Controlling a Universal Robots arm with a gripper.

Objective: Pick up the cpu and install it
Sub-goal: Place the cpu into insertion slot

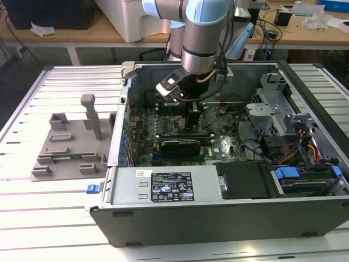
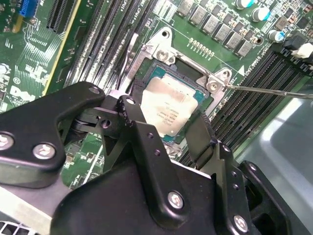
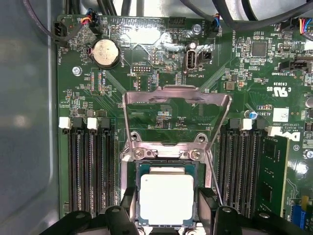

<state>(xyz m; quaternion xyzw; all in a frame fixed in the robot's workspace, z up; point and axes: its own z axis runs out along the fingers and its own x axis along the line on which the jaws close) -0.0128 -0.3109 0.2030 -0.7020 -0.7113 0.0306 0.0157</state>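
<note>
The cpu [image 3: 167, 195], a silvery square chip on a green rim, sits level in the black socket on the motherboard, seen also in the second wrist view as the cpu [image 2: 168, 104]. My gripper [image 3: 167, 208] straddles it, one black finger above each of two opposite sides of the chip, but it is open and not holding the cpu. The socket's metal load plate [image 3: 176, 98] stands flipped open behind the chip. In the exterior view my gripper [image 1: 192, 112] reaches down into the open computer case [image 1: 218, 221], over the board's middle.
Memory slots [image 3: 90, 166] run along both sides of the socket. A thin metal lever [image 2: 274, 91] sticks out beside it. A black expansion card [image 1: 180, 146] and the power supply [image 1: 163, 185] lie nearer the case front. A grey fixture plate [image 1: 68, 147] stands at the exterior view's left.
</note>
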